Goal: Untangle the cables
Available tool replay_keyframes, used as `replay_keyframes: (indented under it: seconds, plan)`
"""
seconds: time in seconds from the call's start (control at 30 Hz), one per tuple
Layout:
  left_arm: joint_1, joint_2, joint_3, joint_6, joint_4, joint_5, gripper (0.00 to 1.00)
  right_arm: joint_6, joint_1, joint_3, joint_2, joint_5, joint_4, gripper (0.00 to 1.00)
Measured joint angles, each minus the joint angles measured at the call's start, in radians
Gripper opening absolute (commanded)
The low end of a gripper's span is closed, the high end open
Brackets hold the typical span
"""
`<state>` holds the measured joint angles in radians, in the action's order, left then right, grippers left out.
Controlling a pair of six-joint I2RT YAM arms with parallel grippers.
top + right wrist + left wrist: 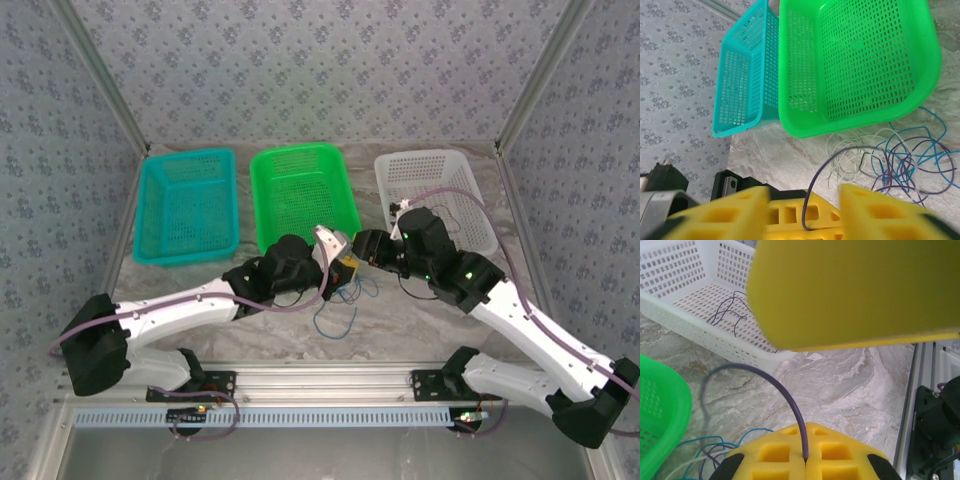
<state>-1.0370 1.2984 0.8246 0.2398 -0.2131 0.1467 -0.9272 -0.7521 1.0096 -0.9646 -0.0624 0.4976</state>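
Observation:
The cables (345, 300) lie tangled on the table in front of the green basket: thin blue, whitish and purple wires (895, 160). My left gripper (805, 460) is shut on a purple wire (785, 395), which arches up from the pads and down to the tangle (700, 455). My right gripper (802, 200) is open. Its yellow fingers (880, 210) stand on either side of the left gripper's closed pads and the pinched wire (815, 180). Both grippers meet above the tangle, left (345, 268) and right (368, 250). One right finger (855, 290) hangs close above the left pads.
Three baskets stand in a row at the back: teal (190, 155), green (300, 152) and white (430, 170). A thin dark wire (727, 312) lies inside the white basket (685, 320). An aluminium rail (320, 380) runs along the near table edge.

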Motion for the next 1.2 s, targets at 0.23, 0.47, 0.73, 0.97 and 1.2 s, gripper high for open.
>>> replay_keyframes:
  seconds: [0.23, 0.47, 0.73, 0.97, 1.2]
  plan:
    - [0.001, -0.057, 0.000, 0.098, 0.011, -0.001, 0.00, -0.031, 0.032, -0.080, 0.084, 0.018, -0.018, 0.77]
    - [0.001, -0.068, -0.002, 0.155, 0.010, 0.015, 0.00, -0.170, 0.100, -0.269, 0.184, -0.031, -0.151, 0.81]
    - [0.003, -0.089, -0.029, 0.163, 0.000, 0.042, 0.00, -0.360, 0.136, -0.401, 0.143, -0.150, -0.406, 0.87]
    - [0.003, -0.102, -0.041, 0.154, -0.004, 0.048, 0.01, -0.550, 0.144, -0.483, 0.070, -0.232, -0.675, 0.92]
    - [0.003, -0.101, -0.041, 0.127, -0.001, 0.050, 0.01, -0.681, 0.138, -0.503, 0.008, -0.284, -0.778, 0.92]
